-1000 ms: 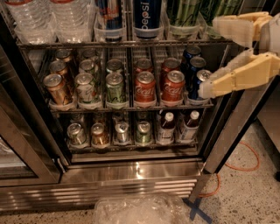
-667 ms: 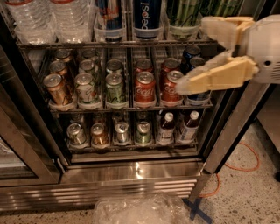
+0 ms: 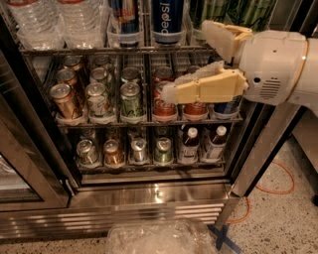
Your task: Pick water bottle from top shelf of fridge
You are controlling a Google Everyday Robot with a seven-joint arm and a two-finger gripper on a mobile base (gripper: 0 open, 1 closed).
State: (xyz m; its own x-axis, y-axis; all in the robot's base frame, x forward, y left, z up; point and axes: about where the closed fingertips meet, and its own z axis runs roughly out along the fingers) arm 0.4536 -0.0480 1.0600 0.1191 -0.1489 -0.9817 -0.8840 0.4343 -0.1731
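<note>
The fridge (image 3: 149, 196) stands open with a dark interior and wire racks. On the top shelf (image 3: 99, 49), at the far left, stand clear ribbed water bottles (image 3: 35, 25) in plastic lane trays; their caps are cut off by the top edge of the view. My gripper (image 3: 186, 62) is in front of the right half of the fridge, at the level of the top and middle racks. Its two tan fingers are spread apart and hold nothing. It is well to the right of the water bottles and covers some cans behind it.
A Red Bull can (image 3: 124, 20), a Pepsi can (image 3: 168, 20) and green bottles (image 3: 238, 12) share the top shelf. Soda cans (image 3: 99, 94) fill the middle rack; cans and small bottles (image 3: 189, 144) fill the lower rack. The glass door (image 3: 20, 163) is at left. Clear plastic wrap (image 3: 159, 238) and an orange cable (image 3: 278, 188) lie on the floor.
My gripper has moved left across the fridge front, from the right edge toward the middle, and now looms larger in view.
</note>
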